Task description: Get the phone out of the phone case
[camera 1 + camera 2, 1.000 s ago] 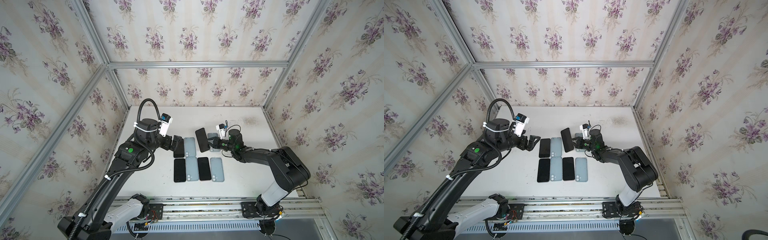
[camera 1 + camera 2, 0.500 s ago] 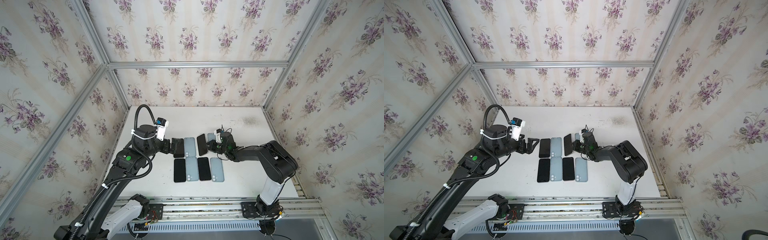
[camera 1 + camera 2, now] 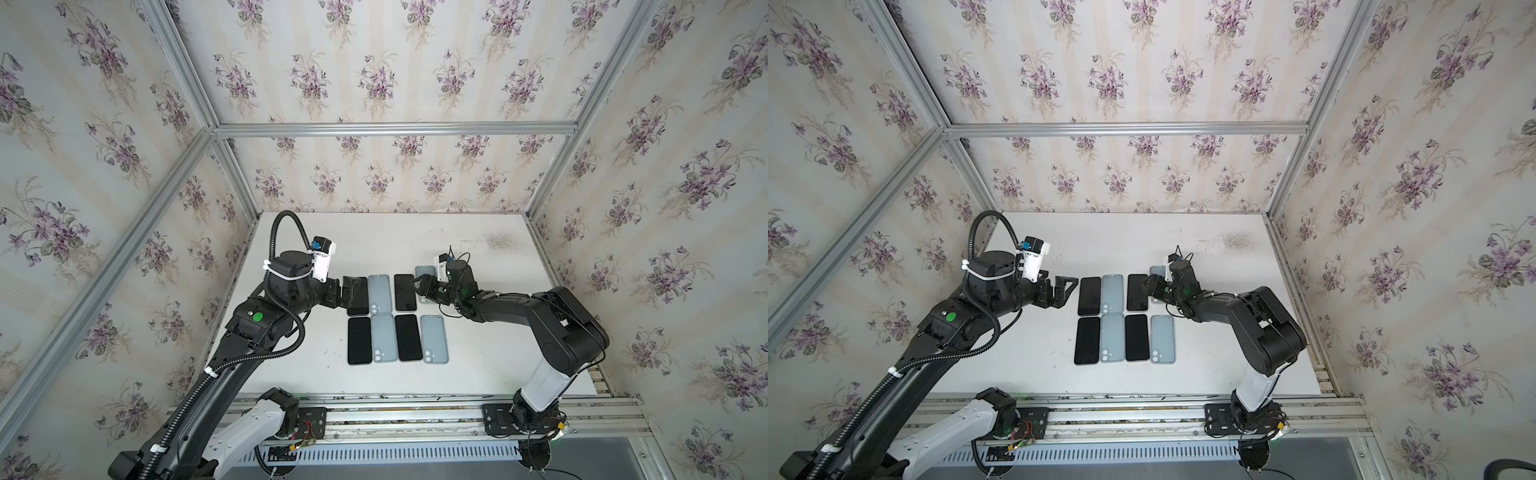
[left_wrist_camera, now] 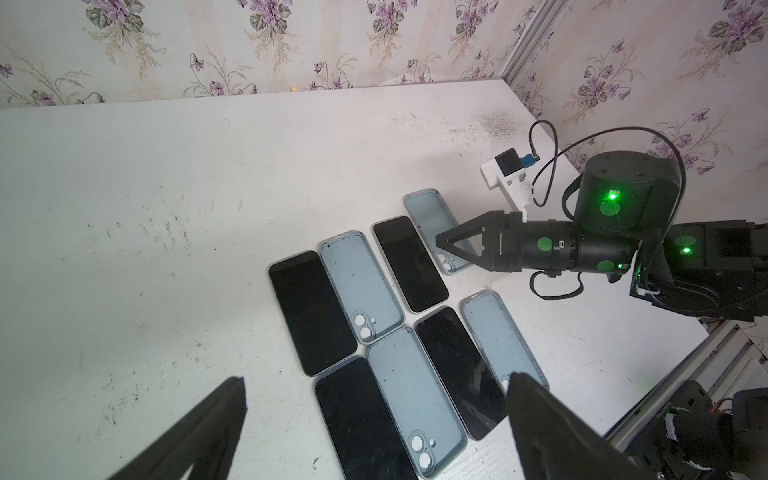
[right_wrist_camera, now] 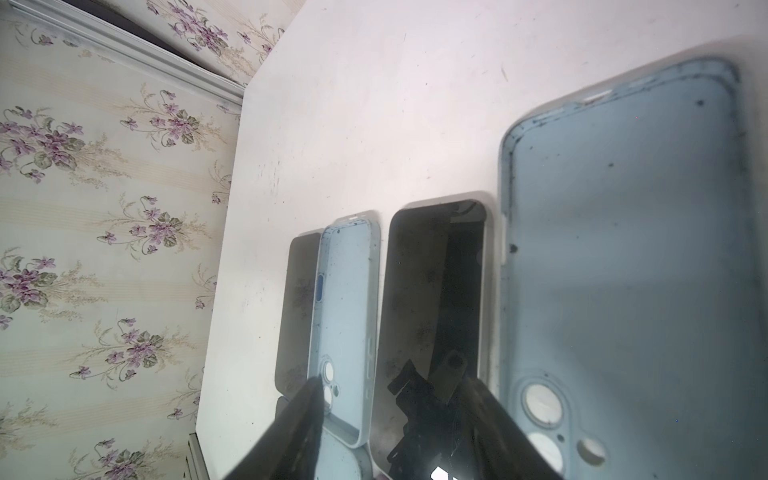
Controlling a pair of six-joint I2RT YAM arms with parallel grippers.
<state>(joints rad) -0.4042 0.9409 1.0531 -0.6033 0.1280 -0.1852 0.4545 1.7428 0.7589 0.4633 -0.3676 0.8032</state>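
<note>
The right gripper (image 3: 419, 286) has its jaws apart. Its 2 fingers (image 5: 297, 432) hover beside a black phone (image 3: 405, 292) that lies flat, screen up, on the white table (image 3: 374, 245).

Just beside that phone, on the side toward the right arm, lies a pale blue case (image 5: 623, 270), open side up and empty. In both top views the gripper hangs over part of it. So the phone is outside the case, the 2 lying side by side.

They make up the right end of the back row in a tidy block of 2 rows of 4. Each row runs phone, case, phone, case from left to right, so there are 4 dark phones and 4 blue cases, and none of the cases has a phone in it.

At the left end of the back row, the left gripper (image 3: 1068, 286) hangs with jaws spread wide, holding nothing. It points toward the end phone (image 3: 1089, 296) there.
</note>
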